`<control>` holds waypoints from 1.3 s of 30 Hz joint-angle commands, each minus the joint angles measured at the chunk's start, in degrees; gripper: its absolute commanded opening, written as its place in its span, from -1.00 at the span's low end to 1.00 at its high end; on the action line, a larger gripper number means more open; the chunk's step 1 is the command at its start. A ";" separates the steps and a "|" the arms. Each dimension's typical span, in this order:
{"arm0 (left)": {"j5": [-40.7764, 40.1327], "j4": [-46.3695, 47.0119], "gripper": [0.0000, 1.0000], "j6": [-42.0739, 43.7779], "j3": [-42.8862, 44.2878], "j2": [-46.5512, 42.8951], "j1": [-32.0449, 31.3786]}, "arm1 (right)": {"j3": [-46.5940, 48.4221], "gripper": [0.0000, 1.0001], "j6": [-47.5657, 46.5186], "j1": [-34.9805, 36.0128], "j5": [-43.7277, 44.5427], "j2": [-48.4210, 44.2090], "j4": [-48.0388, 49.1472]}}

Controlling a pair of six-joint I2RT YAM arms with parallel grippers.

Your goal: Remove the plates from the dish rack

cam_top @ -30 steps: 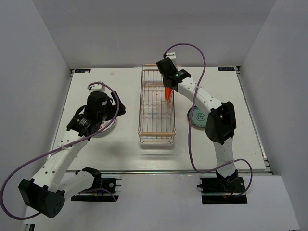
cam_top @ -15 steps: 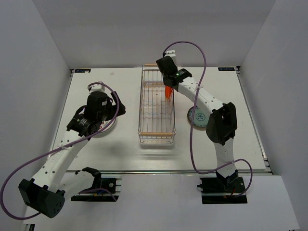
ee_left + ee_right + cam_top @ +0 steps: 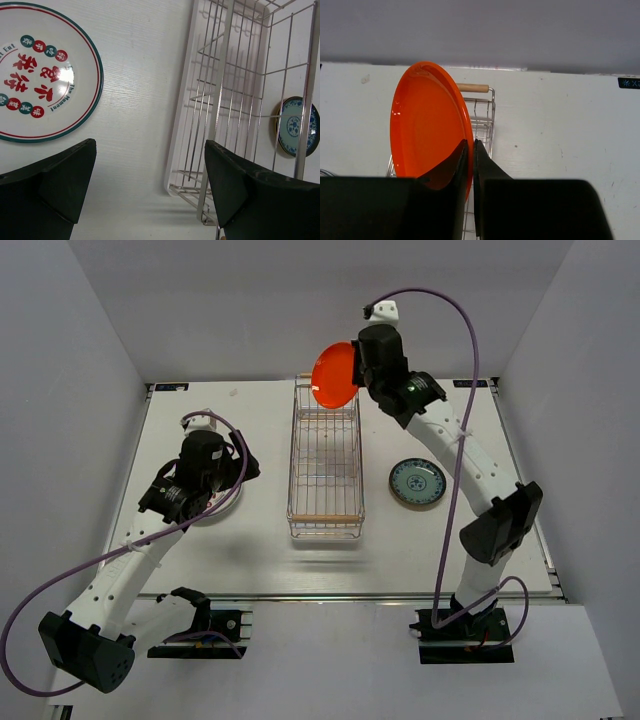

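Note:
My right gripper (image 3: 352, 375) (image 3: 471, 145) is shut on the rim of the orange-red plate (image 3: 334, 376) (image 3: 425, 120) and holds it on edge, high above the far end of the dish rack (image 3: 325, 523) (image 3: 472, 88) (image 3: 235, 100). No plate shows inside the rack. A white plate with red marks (image 3: 35, 75) (image 3: 222, 508) lies flat on the table left of the rack. My left gripper (image 3: 235, 480) (image 3: 150, 185) hangs open over the table between that plate and the rack, with nothing in it. A small blue-patterned plate (image 3: 417, 482) (image 3: 295, 125) lies right of the rack.
The white table (image 3: 250, 550) is enclosed by grey walls at the back and both sides. The right arm's purple cable (image 3: 460, 360) loops above the table's far right. The left arm's cable (image 3: 60, 580) hangs off the left front.
The right arm has lifted the orange-red plate up out of the rack and swung it toward the far end. The left arm has not moved.

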 commanded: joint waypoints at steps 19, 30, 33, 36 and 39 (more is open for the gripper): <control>0.39 1.06 0.96 0.29 0.30 -2.45 -0.16 | -58.14 -1.00 12.18 -29.63 -23.40 -33.41 17.13; 0.13 0.80 0.96 0.90 0.21 -2.62 -0.16 | -70.46 -1.00 15.26 -35.52 -28.94 -29.89 26.71; 0.04 0.97 0.96 0.82 0.12 -2.89 -0.16 | -70.90 -1.00 15.09 -35.61 -29.47 -28.58 27.42; 0.39 1.15 0.96 0.91 0.12 -2.71 -0.16 | -70.46 -1.00 15.17 -37.26 -28.24 -26.82 27.42; 0.40 0.80 0.96 0.82 0.21 -2.36 -0.16 | -69.84 -0.93 15.00 -37.46 -28.06 -25.41 26.80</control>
